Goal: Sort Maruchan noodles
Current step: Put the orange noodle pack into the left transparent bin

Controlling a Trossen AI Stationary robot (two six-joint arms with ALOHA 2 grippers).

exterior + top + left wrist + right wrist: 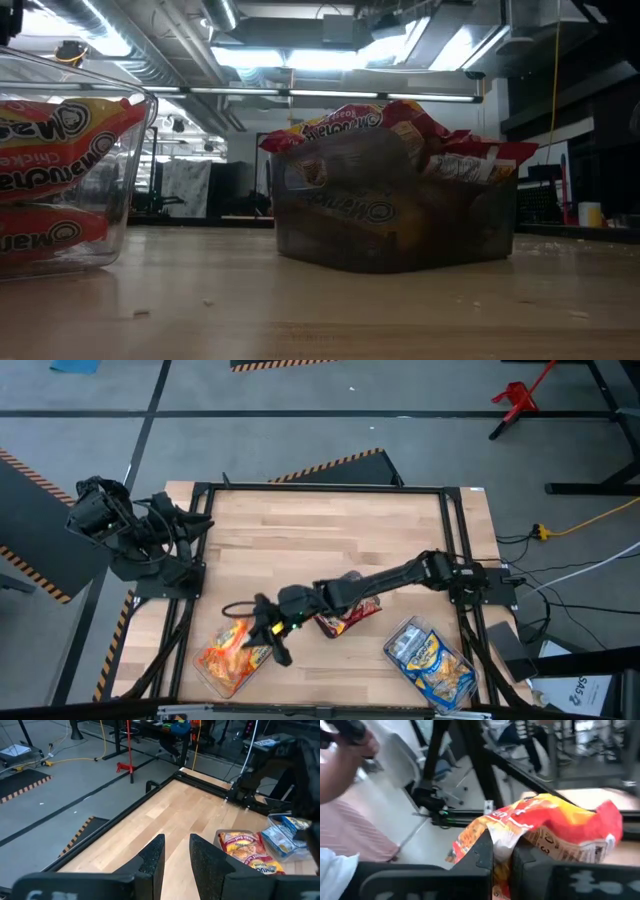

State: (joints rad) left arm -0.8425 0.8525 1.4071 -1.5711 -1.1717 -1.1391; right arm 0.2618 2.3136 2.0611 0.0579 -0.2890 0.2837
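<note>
Three clear trays sit near the table's near edge. The left tray (215,670) holds orange Maruchan packets (60,170), the middle tray (300,225) dark red ones (345,618), and the right tray (470,690) blue-and-white ones (430,660). My right arm reaches across from the right, and my right gripper (272,640) is over the left tray, shut on an orange packet (545,827). My left gripper (176,857) waits at the table's left edge, open, touching nothing. My right gripper pinches the orange packet between its two fingers (482,852) at a crinkled edge (504,836). The rest of the packet stretches away in front of the fingers, over the left tray. Whether it is lifted clear of the packets below, I cannot tell.
Bare wood (320,540) covers the far half of the table inside the black frame (320,488). The right arm's links (400,575) cross above the middle tray. In the right wrist view a person's arm (342,770) shows beyond the table's edge.
</note>
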